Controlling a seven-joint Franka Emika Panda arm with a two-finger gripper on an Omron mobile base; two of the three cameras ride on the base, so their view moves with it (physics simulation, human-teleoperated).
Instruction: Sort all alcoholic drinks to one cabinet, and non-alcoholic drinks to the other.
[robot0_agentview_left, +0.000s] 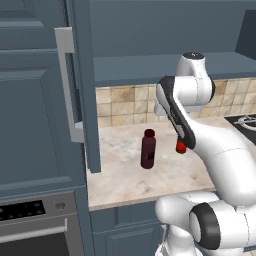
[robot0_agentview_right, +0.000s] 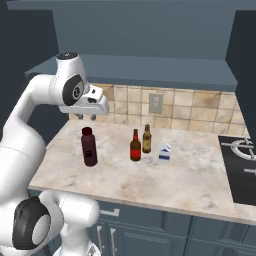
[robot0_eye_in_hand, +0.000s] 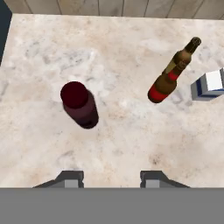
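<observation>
A squat maroon bottle (robot0_agentview_left: 148, 150) (robot0_agentview_right: 89, 147) (robot0_eye_in_hand: 81, 107) with a red cap, the non-alcoholic drink, stands upright on the marble counter (robot0_agentview_right: 190, 180). Two slim brown beer bottles stand to its right: one with a red label (robot0_agentview_right: 135, 146) (robot0_eye_in_hand: 168, 81), one with a tan label (robot0_agentview_right: 146, 139) just behind it. My gripper (robot0_agentview_right: 86, 118) (robot0_eye_in_hand: 111, 179) hangs above the counter, pointing down, in front and to the right of the maroon bottle. Its fingertips stand apart with nothing between them. In the hand view the maroon bottle lies up and to the left of the fingertips.
A small blue and white carton (robot0_agentview_right: 164, 153) (robot0_eye_in_hand: 210, 85) stands right of the beer bottles. A tall cabinet door (robot0_agentview_left: 82, 85) stands open at the counter's left edge, above an oven (robot0_agentview_left: 35, 230). A black stovetop (robot0_agentview_right: 242, 160) lies at the right. Upper cabinets hang overhead.
</observation>
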